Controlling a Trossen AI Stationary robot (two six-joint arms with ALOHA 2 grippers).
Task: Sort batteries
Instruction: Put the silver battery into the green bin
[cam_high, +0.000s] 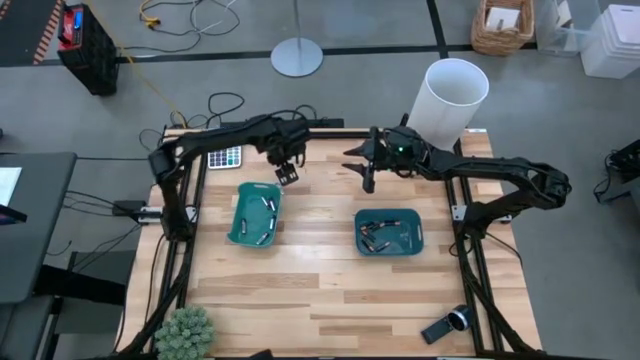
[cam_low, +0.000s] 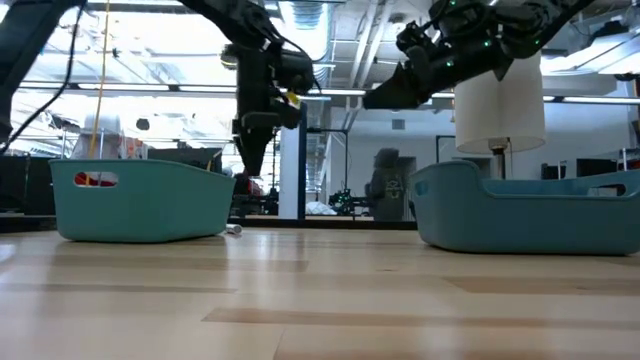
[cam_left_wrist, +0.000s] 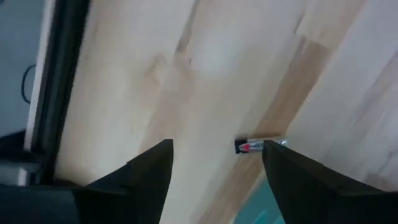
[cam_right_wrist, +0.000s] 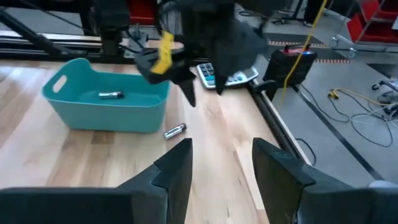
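Two teal trays sit on the wooden table. The left tray (cam_high: 255, 213) holds a few silvery-white batteries (cam_high: 266, 204), and the right tray (cam_high: 388, 231) holds several dark ones (cam_high: 378, 240). One loose battery (cam_right_wrist: 175, 130), silvery with a red mark, lies on its side on the wood beside the left tray's far end. My left gripper (cam_left_wrist: 217, 144) hovers open above it, fingers pointing down, with the battery (cam_left_wrist: 260, 145) showing by one fingertip. My right gripper (cam_high: 367, 180) is open and held high, past the right tray's far-left corner.
A grey calculator (cam_high: 225, 157) lies at the far-left corner of the table. A lamp with a white cylindrical shade (cam_high: 455, 98) stands past the far-right corner. A black-and-silver handheld device (cam_high: 447, 324) lies at the near right, and a green plant (cam_high: 185, 333) at the near left. Bare wood lies between the trays.
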